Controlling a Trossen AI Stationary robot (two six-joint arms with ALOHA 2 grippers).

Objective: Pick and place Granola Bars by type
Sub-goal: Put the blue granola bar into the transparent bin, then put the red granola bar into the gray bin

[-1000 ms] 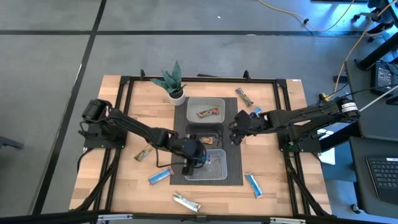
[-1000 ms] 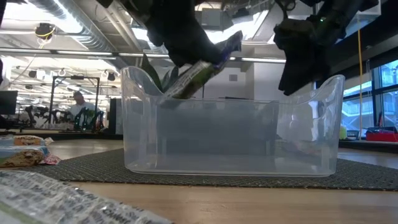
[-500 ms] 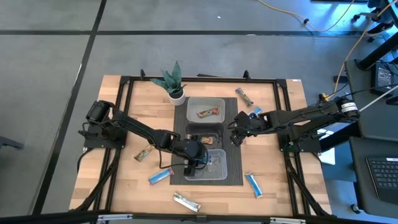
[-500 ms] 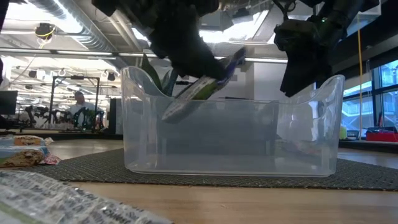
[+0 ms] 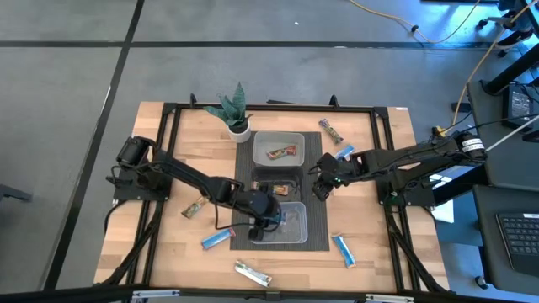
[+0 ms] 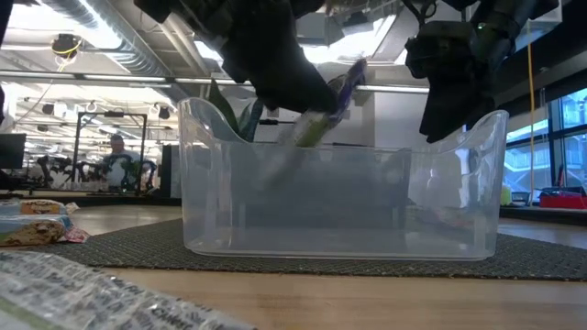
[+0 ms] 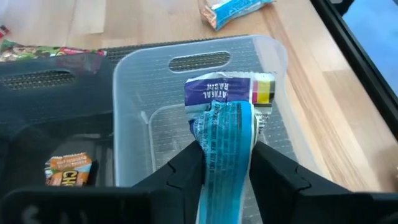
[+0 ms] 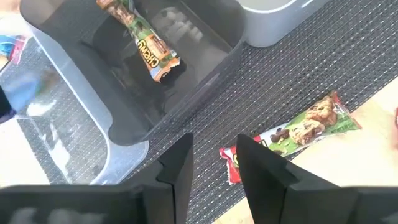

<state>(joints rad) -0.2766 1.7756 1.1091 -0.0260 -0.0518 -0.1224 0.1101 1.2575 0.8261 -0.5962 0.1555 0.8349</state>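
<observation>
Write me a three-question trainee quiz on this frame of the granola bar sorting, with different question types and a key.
1. True or false: the left gripper is letting go of a blue-wrapped bar over the nearest clear bin.
2. Multiple choice: what lies in the middle dark bin? A) an orange-and-green wrapped bar B) a silver bar C) nothing
3. Fill in: in the right wrist view, the right gripper hovers open above a bar lying at the edge of the dark ____.

Key: 1 true; 2 A, the orange-and-green bar; 3 mat.
</observation>
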